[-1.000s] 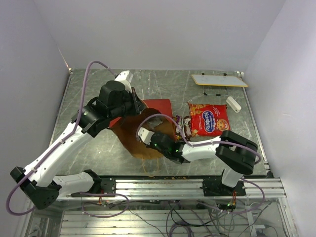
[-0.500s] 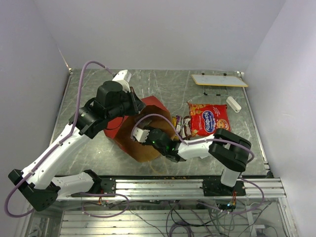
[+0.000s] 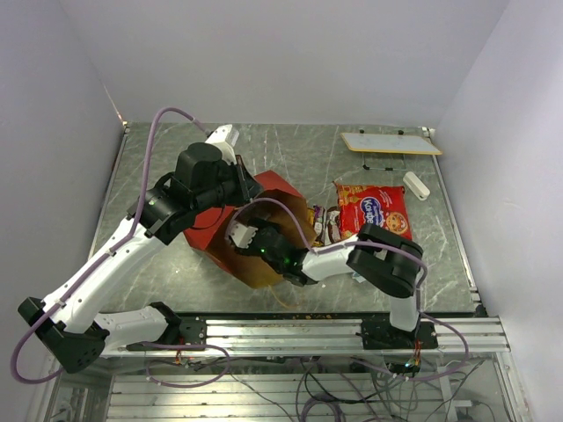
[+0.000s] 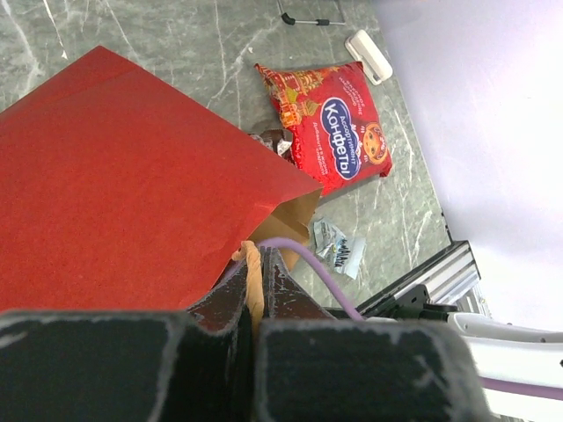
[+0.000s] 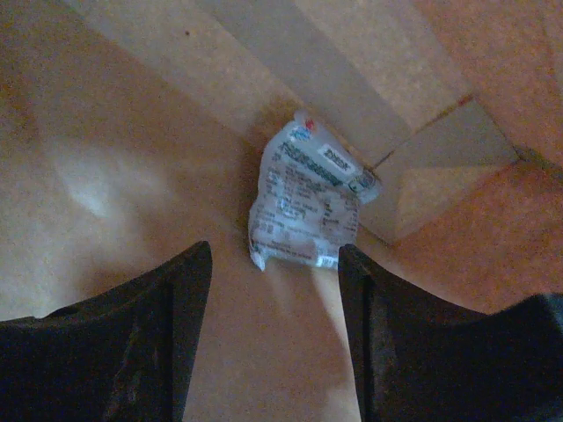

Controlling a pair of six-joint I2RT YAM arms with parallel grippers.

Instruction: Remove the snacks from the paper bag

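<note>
Where right fingers gape, paper bag encloses wrapper.

Both arms have white links, black joints, lilac cables, black fingers.

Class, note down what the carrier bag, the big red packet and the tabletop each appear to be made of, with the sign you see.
The paper bag: matte paper, red outside, brown kraft inside, sharp folds.
The big red packet: probably glossy plastic film, crinkled with shiny glints.
The table: looks like grey-green marble with pale veins, possibly a printed finish.
</note>
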